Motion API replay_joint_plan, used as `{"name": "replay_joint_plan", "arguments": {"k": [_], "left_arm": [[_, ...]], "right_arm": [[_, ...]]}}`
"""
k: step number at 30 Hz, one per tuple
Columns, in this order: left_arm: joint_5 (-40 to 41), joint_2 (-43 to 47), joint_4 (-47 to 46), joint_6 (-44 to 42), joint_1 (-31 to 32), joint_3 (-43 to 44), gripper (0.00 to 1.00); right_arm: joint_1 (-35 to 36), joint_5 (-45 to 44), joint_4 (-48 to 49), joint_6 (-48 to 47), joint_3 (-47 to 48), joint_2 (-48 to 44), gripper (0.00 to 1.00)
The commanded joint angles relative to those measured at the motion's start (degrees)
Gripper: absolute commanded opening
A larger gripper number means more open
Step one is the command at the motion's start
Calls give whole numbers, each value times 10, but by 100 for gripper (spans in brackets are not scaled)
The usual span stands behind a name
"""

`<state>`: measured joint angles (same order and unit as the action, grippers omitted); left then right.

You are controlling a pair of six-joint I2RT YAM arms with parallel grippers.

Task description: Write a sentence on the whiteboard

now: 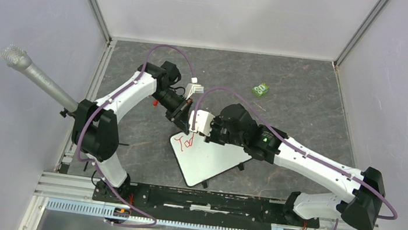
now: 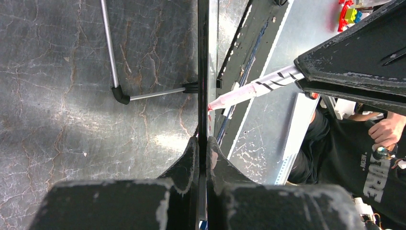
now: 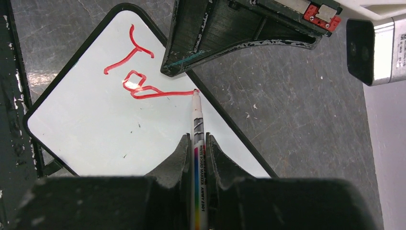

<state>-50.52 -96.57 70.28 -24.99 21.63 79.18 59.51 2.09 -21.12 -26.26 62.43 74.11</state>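
Observation:
The whiteboard [image 1: 210, 161] lies tilted on the grey table, its white face [image 3: 95, 129] filling the left of the right wrist view. Red writing [image 3: 136, 76], the start of the sentence, reads roughly "Tod" [image 1: 186, 142] near the board's far corner. My right gripper [image 3: 196, 142] is shut on a white marker [image 3: 197, 120] whose red tip touches the end of the last stroke. My left gripper [image 2: 203, 143] is shut on the board's thin dark rim [image 2: 203, 72], seen edge-on. In the top view both grippers, left [image 1: 184, 124] and right [image 1: 195, 130], meet at that corner.
A small green object [image 1: 261, 90] lies at the back right of the table. A grey microphone-like rod [image 1: 33, 75] juts in from the left wall. The board's metal leg [image 2: 143, 95] rests on the table. White enclosure walls surround the table; a black rail [image 1: 208, 200] runs along the near edge.

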Motion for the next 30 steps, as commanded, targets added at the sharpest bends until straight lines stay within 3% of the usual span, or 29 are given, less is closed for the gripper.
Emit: {"name": "replay_joint_plan", "arguments": {"k": [1,30], "left_arm": [[-9,20,11,-18,3,-3,2],[-8,18,10,-17,3,-3,2]], "right_arm": [[7,15,-3,8,-8,5,0],[27,-2,-34,-2,-40,-32,0]]}}
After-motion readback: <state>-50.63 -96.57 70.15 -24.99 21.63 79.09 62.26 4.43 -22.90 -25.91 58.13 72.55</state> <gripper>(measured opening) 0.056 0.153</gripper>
